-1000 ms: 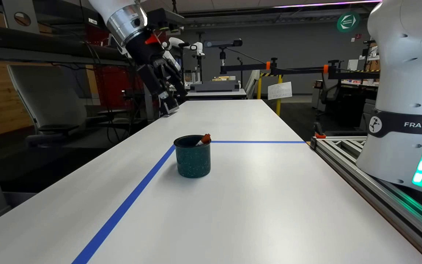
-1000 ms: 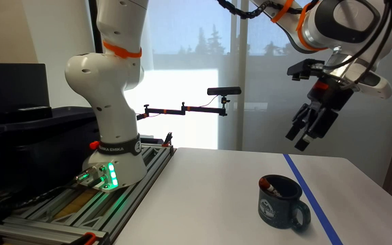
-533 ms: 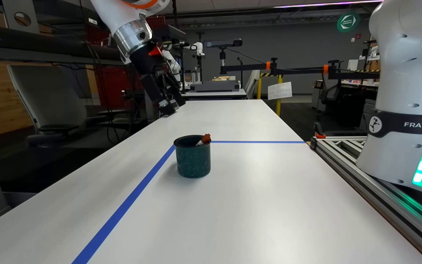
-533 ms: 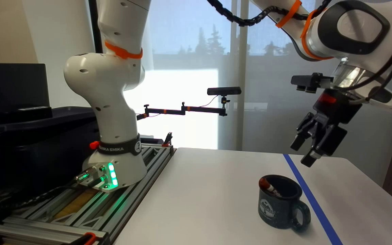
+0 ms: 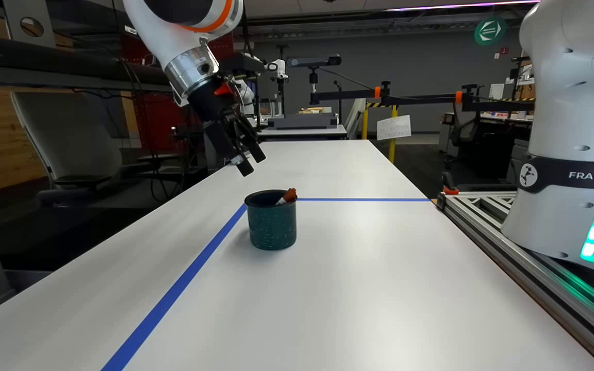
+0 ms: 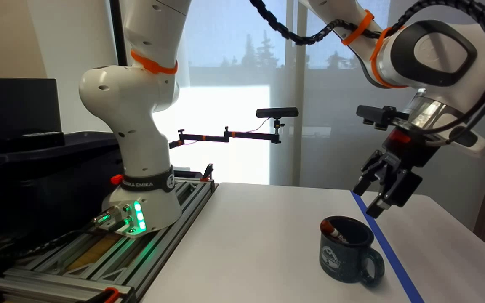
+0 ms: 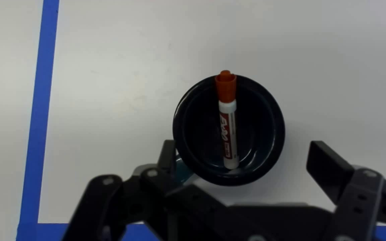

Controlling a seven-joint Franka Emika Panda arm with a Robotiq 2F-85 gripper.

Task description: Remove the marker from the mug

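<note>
"Orange-capped marker [image 7: 229, 134], leaning inside the mug [image 6: 345, 264]; which step?"

"Approach, I'd judge; the end effector [image 6: 367, 199] hangs higher than the mug, apart from it, fingers [image 7: 328, 170] spread; the next move calls for lowering to the mug and closing on the cap [image 7: 226, 92]."

"What differs by view?"

"The mug's logo [image 6: 331, 257] shows in an exterior view only; the marker's whole length, only in the wrist view."

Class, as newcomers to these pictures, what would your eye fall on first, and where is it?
Probably the marker, its orange-red cap bright against the dark mug it leans in. Next, the open black gripper, poised higher than the mug in both exterior views. Blue tape on the white table, running past the mug, stands out too.
</note>
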